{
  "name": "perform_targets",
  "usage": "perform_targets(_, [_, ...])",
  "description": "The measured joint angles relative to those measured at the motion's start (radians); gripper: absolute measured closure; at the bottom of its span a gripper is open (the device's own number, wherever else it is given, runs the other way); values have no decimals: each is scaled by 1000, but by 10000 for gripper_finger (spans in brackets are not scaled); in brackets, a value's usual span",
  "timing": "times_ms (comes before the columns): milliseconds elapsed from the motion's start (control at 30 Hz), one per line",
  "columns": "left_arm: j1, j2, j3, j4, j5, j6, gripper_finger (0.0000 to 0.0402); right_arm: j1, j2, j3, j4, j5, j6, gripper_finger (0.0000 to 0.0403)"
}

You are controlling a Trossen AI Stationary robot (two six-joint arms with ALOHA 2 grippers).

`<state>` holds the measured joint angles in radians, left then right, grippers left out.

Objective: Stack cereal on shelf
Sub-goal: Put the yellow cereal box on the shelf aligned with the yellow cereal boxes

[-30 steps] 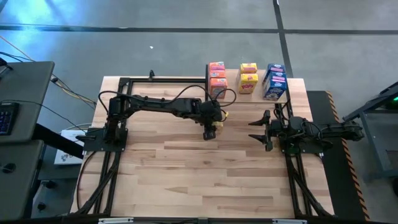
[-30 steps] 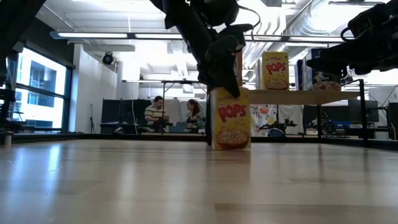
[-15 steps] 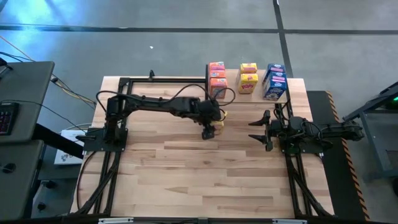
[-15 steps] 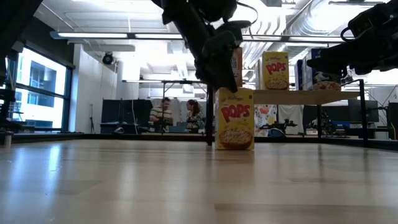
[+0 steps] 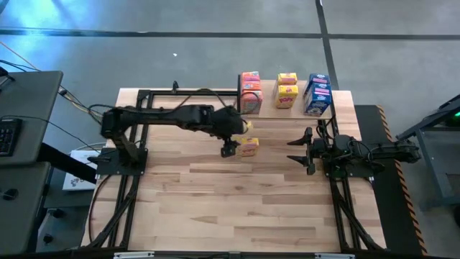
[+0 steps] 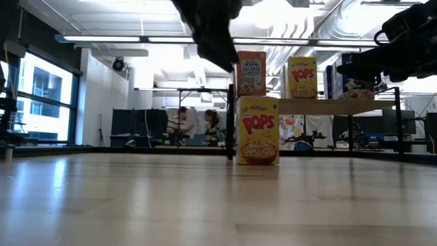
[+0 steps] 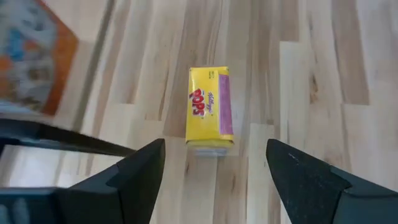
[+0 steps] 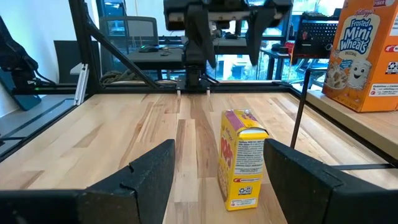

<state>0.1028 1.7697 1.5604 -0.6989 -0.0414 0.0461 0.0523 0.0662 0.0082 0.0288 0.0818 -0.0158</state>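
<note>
My left gripper (image 5: 228, 150) has let go of the small yellow cardboard cereal box (image 5: 249, 146) and pulled back toward my left side; half a second ago it was down over the box, and now its fingers are spread wide with nothing between them, hanging above and just beside it. The left wrist view shows the box (image 7: 210, 109) standing free on the large plank wooden tabletop (image 7: 311, 74), framed between my open fingers. From table height the yellow box (image 6: 258, 130) stands upright, not leaning, in front of the shelf's thin black posts.

So this box is set down on the table, not on the light-wood shelf board (image 5: 296, 108) at the far edge, where orange-pink (image 5: 251, 91), yellow (image 5: 287, 91) and blue boxes (image 5: 317, 93) already sit in stacks. I read this as a finished set-down: the release leaves the box standing on the table as my left arm draws away.

My right gripper (image 5: 305, 150) waits over the table's right side, fingers apart and empty, pointed at the same box (image 8: 242, 158).
</note>
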Motion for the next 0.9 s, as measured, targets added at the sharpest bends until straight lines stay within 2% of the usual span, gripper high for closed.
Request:
perform_targets(133, [-4,-140,-141,95,-3,-8,130,0,0,0,0,0,0,164])
perform_targets(500, [-70,-572,-645,478,-7,-19,130,0,0,0,0,4,0,164])
perform_targets(900, [-122,-920,-1067,775,-8,-17,131,0,0,0,0,3,0,164])
